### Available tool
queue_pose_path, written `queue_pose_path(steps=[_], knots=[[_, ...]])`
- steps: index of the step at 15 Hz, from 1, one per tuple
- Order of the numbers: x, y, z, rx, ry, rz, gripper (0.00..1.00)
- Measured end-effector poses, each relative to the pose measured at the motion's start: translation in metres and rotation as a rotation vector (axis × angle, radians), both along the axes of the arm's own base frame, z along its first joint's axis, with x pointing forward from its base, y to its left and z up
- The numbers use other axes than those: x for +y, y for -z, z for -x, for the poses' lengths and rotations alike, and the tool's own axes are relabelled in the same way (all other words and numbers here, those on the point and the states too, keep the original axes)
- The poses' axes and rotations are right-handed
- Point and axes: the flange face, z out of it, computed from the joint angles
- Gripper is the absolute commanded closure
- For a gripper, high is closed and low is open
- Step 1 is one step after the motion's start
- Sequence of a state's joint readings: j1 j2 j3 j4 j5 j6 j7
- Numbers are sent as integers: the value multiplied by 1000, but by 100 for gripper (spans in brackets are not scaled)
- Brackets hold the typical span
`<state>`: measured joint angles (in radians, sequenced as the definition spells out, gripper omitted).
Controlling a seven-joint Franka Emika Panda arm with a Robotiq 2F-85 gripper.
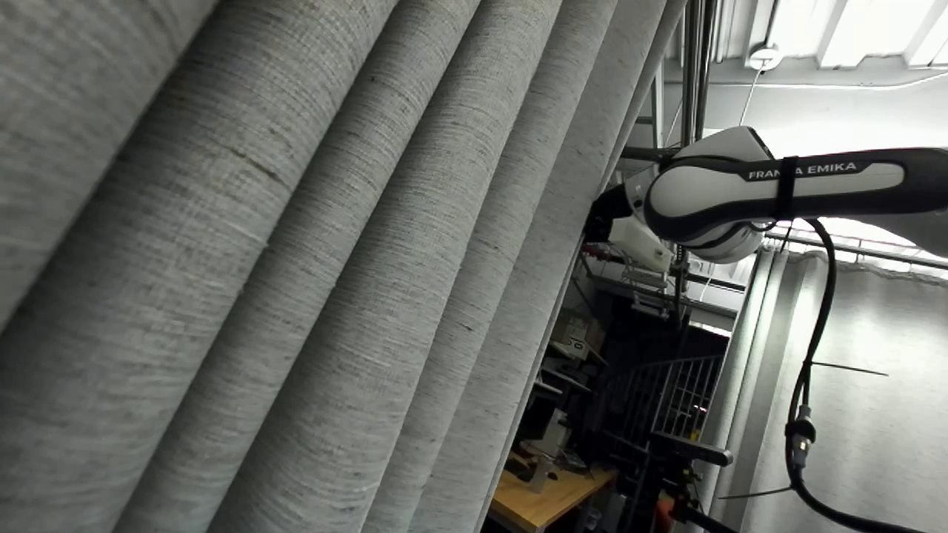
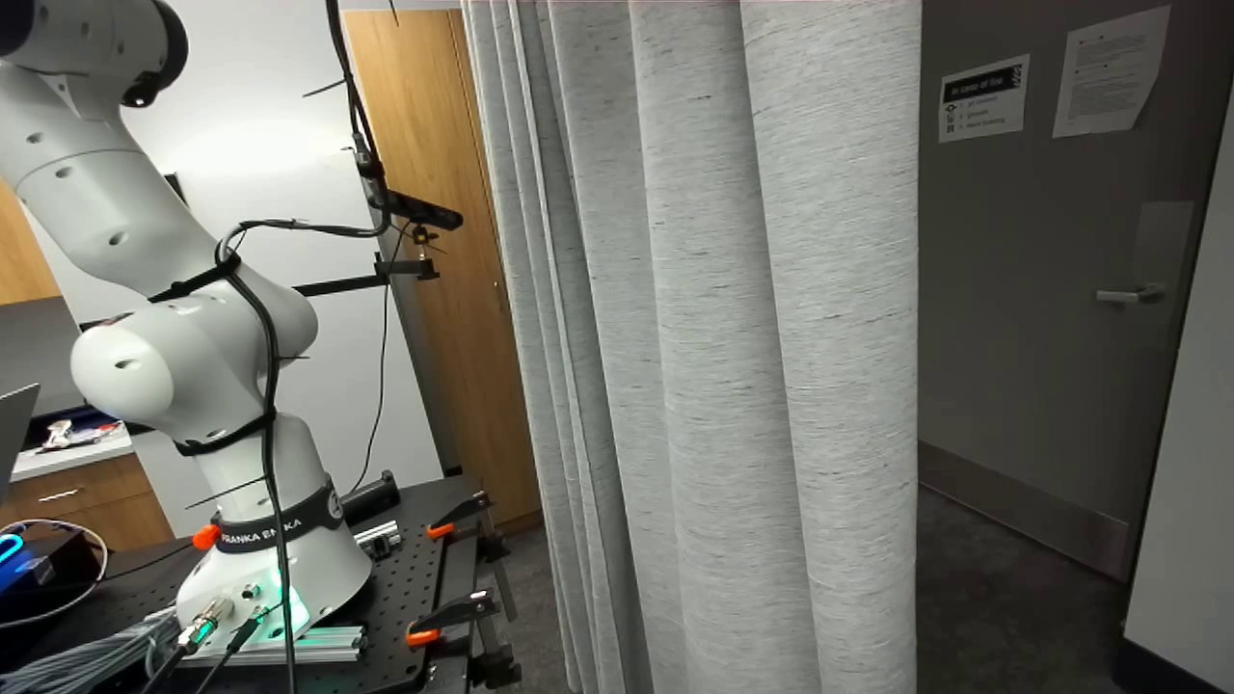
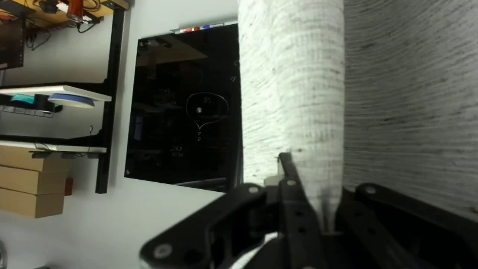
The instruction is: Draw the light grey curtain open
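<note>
The light grey curtain (image 1: pixel 318 259) hangs in deep folds and fills much of an exterior view. It also hangs as a tall pleated drape (image 2: pixel 713 337) to the right of the robot base in an exterior view. My gripper (image 1: pixel 609 211) is at the curtain's edge, partly hidden behind the fabric. In the wrist view a curtain fold (image 3: pixel 310 82) runs down between the fingers of the gripper (image 3: pixel 315 179) and narrows to a pinch there. One fingertip shows in front of the fabric; the other is hidden by it. In an exterior view the gripper is out of the picture.
The robot base (image 2: pixel 280 559) stands on a black perforated table (image 2: pixel 405 569) with clamps. A camera on a bracket (image 2: pixel 415 210) stands between base and curtain. A grey door (image 2: pixel 1041 337) is behind the curtain. Another grey curtain (image 1: pixel 874 355) and a cable (image 1: pixel 822 318) hang near the arm.
</note>
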<state>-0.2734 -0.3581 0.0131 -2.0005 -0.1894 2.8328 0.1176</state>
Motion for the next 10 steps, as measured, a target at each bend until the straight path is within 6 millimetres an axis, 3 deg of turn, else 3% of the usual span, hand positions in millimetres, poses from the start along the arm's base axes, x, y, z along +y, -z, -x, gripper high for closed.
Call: queue_pose_path(steps=[3,6,10], knots=[[47,2,-4,9,-79,29,100],[115,0,2,11,-186,109,100],[208,-12,28,-18,-334,242,100]])
